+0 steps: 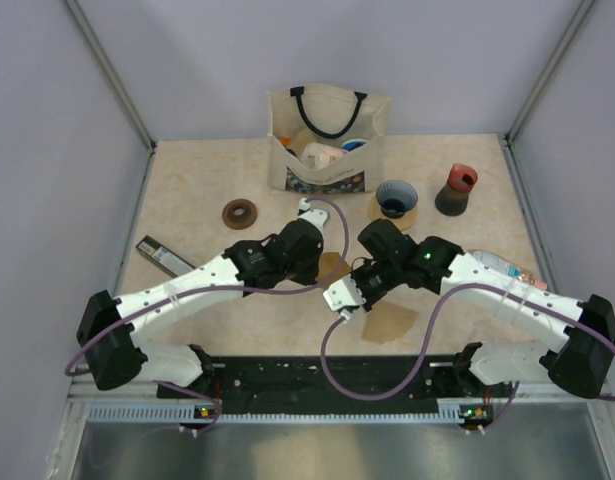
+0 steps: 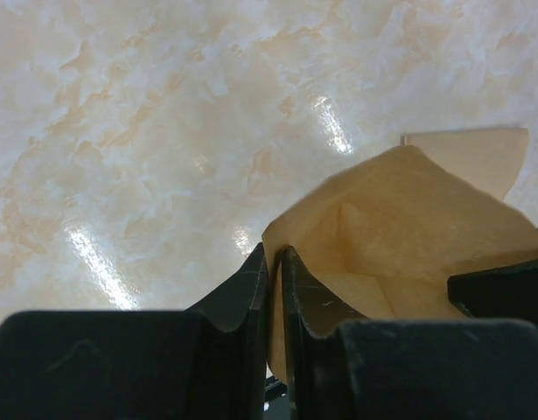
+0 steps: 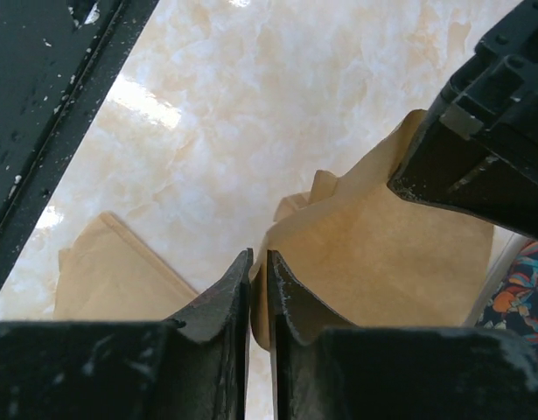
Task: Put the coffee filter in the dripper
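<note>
Pinching the coffee filter [image 2: 400, 227] — left gripper [image 2: 274, 255] clamped, right gripper [image 3: 259, 260] opening.

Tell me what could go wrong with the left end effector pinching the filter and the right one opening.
1. The left end effector pinches an edge of the thin filter while the right end effector opens; pulling apart too soon could tear it.
2. It looks only partly opened, so it may seat crooked in the dripper.
3. The dripper stands close to the grinder, which an arm might bump on approach.
</note>
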You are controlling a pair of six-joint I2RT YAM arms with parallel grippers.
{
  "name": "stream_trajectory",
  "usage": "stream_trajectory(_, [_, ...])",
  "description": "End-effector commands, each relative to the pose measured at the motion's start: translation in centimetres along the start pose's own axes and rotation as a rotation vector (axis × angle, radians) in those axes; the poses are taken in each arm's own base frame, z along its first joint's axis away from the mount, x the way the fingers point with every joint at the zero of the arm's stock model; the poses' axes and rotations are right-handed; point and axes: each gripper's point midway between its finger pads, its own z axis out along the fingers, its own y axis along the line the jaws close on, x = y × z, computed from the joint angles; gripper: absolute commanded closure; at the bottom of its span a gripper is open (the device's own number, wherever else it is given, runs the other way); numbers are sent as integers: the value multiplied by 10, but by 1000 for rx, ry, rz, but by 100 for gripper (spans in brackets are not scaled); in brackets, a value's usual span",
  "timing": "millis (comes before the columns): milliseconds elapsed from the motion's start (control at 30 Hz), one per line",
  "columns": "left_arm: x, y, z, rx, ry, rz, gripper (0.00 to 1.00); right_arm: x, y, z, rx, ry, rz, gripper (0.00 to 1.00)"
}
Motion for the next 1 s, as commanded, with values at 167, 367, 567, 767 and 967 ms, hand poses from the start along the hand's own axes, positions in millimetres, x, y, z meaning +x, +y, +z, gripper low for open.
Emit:
stream_trajectory(167, [-24, -4, -15, 16, -81, -12, 85, -48, -54, -35, 308, -162, 36, 1])
stream_trajectory(367, [-34, 13, -12, -85, -136, -30, 85, -65, -80, -98, 717, -371, 354, 1])
stream_trajectory(567, [-46, 15, -11, -108, -189, -57, 85, -9, -86, -150, 1173, -606, 1205, 1])
stream_trajectory(767, [-54, 10, -10, -108, -206, -98, 85, 19, -65, -134, 1200, -538, 1453, 1])
stream_trajectory(967, [-51, 13, -11, -132, -189, -160, 82, 32, -61, -111, 1188, -513, 1570, 1])
